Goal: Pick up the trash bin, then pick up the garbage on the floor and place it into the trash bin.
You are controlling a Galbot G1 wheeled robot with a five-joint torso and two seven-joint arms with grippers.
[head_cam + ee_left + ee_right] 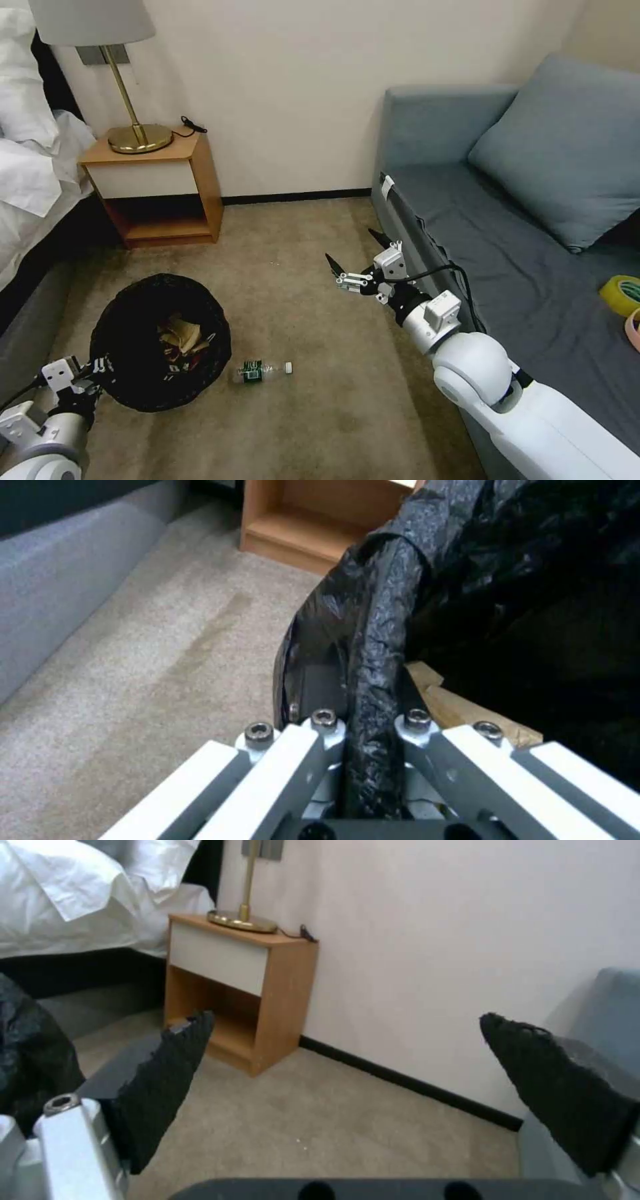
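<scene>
The round black trash bin [160,340] tilts toward me at the lower left, its near rim [377,645] clamped in my left gripper [103,365], which is shut on it. Inside it lie a crumpled tan paper bag [181,332] and snack wrappers. A clear plastic bottle [261,371] with a green label and white cap lies on the beige carpet floor [300,313] just right of the bin. My right gripper [353,252] hangs open in the air beyond the bottle, close to the sofa's front edge, with nothing between its black fingertips [167,1075].
A grey-blue sofa [520,253] with a cushion runs along the right, tape rolls [627,300] on its seat. A wooden nightstand [157,187] with a brass lamp stands at the back wall. A bed with white linen [27,153] borders the left.
</scene>
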